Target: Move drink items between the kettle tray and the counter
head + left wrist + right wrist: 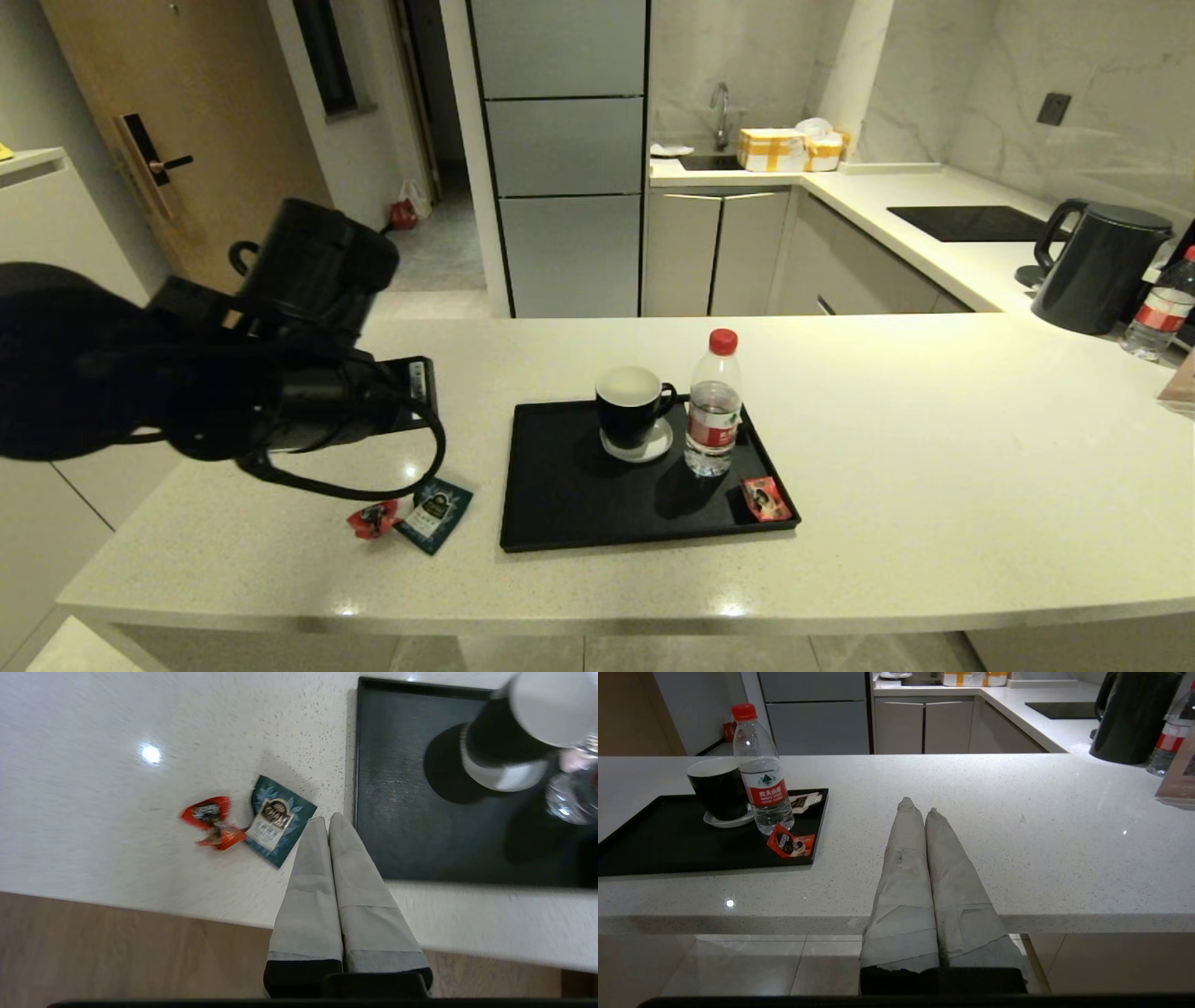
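A black kettle tray (pixel 579 504) lies on the cream counter (pixel 934 467). On the tray stand a water bottle (pixel 713 406) with red cap and label and a black mug on a saucer; a red sachet (pixel 766 497) lies at the tray's near right corner. On the counter left of the tray lie a crumpled red sachet (pixel 211 822) and a dark teal sachet (pixel 276 820). My left gripper (pixel 326 820) hangs shut and empty above the counter, between the teal sachet and the tray's edge. My right gripper (pixel 917 807) is shut and empty, low at the counter's front edge, right of the tray.
A black mug (pixel 630 411) with white inside stands left of the bottle. A tall black kettle (pixel 1097 266) and a second bottle (pixel 1158 308) stand at the far right. A pale sachet (pixel 805 800) lies behind the bottle on the tray. A hob (pixel 971 222) sits behind.
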Motion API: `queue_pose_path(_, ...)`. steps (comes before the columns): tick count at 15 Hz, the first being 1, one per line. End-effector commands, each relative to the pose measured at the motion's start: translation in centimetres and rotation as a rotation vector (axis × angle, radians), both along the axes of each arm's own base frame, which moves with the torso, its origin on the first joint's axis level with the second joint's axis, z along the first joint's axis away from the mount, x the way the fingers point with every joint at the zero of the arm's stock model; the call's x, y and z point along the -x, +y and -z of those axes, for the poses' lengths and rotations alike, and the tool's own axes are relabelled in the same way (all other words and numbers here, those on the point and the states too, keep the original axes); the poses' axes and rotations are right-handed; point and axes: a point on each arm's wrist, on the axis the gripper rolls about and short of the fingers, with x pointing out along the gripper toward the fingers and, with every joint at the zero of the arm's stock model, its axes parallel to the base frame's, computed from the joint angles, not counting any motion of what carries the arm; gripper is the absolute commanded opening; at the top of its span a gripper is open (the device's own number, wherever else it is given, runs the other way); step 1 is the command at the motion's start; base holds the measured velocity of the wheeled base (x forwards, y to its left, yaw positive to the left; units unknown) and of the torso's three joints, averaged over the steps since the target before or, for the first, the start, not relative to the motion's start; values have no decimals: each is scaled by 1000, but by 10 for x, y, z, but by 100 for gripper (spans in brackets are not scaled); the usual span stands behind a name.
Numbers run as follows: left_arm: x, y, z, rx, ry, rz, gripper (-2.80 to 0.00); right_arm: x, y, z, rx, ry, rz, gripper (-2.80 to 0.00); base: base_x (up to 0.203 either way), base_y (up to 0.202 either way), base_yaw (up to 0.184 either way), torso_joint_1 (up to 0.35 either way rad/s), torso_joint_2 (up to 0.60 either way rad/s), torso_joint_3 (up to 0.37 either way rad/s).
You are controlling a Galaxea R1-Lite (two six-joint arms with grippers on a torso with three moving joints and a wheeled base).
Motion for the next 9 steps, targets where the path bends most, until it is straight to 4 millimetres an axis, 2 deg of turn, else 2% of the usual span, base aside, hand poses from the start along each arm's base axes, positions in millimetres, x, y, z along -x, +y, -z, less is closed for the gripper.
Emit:
queue_pose_path(1,40,20,-38,57,-120,16,-280,-4,0,11,1,40,0,-280,0,0,0,0,0,0)
queue_pose_path(3,69,36,-52,42,-163,42,-280,-4,0,11,1,40,0,-280,0,0,0,0,0,0)
queue_pose_path(5,112,76,-68,-2,-257,0,-280,-4,0,11,1,40,0,-280,0,0,0,0,0,0)
queue_pose_path(6,152,101,-77,-7,-335,-40,-280,-4,0,11,1,40,0,-280,0,0,0,0,0,0)
queue_pose_path(7,202,124,-79,-9,-416,-81,-280,-4,0,11,1,40,0,-280,0,0,0,0,0,0)
queue_pose_path(8,252,140,-70,-15,-475,-111,-280,-4,0,11,1,40,0,-280,0,0,0,0,0,0)
queue_pose_path(9,297,148,-52,-32,-508,-137,-280,-4,0,11,1,40,0,-280,0,0,0,0,0,0)
